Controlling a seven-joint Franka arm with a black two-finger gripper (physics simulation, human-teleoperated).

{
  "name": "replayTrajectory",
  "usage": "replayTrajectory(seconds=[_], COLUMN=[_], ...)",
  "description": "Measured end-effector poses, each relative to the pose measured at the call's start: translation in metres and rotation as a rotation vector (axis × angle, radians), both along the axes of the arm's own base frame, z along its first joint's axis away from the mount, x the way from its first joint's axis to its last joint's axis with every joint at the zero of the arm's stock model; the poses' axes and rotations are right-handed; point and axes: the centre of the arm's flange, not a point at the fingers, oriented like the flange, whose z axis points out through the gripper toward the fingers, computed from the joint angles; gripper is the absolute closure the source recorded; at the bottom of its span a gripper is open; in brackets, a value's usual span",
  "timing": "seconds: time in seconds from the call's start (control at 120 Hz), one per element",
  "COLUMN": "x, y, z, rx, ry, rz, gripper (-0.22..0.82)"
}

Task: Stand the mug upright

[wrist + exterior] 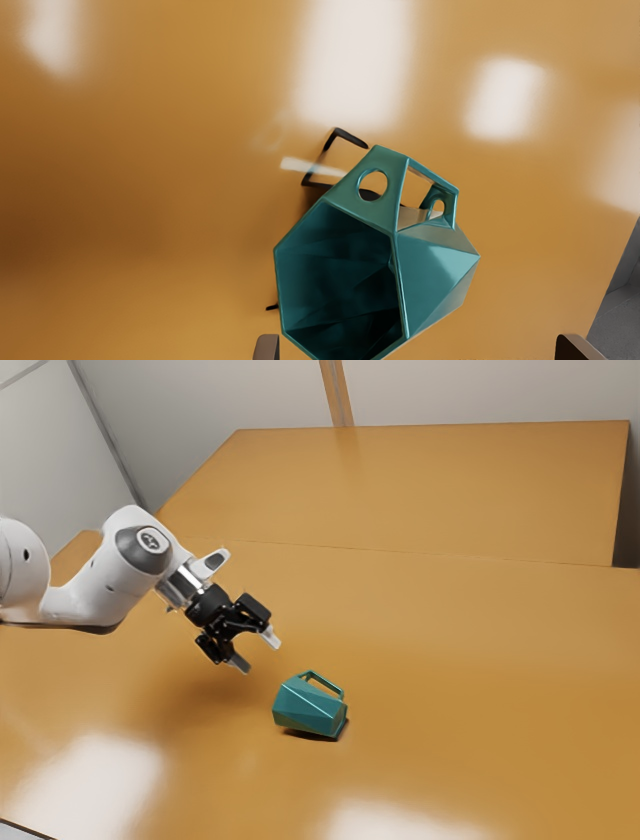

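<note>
Fingers (271,639) spread wide apart, near but clear of teal mug (308,707), mug tipped on its side

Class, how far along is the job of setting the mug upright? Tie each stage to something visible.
Done: nothing of the righting itself; the mug lies on its side, its open mouth facing sideways.
In hand: probably the approach, as the gripper hangs open near the mouth end, holding nothing.
Left: grasping the mug, turning it base down and letting go.

Bright warm light, white glare (95,785) on the glossy table (480,630), dark shadow (306,734) beneath the mug (308,705)
</note>
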Motion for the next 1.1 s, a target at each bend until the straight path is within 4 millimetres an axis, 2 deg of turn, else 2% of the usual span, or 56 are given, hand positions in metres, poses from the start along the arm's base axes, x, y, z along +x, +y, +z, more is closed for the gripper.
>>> replayTrajectory(seconds=[0.15, 0.458, 0.592, 0.825, 1.1], x=[-0.007, -0.01, -0.011, -0.013, -0.013], y=[-0.004, -0.029, -0.042, -0.045, -0.048], z=[-0.017, -0.044, -0.048, -0.06, -0.056], rx=[-0.043, -0.121, -0.165, -0.235, -0.27], ry=[-0.029, -0.066, -0.078, -0.101, -0.146], rz=[-0.038, -0.136, -0.164, -0.181, -0.234], gripper=[0.0, 0.0, 0.01, 0.31, 0.64])
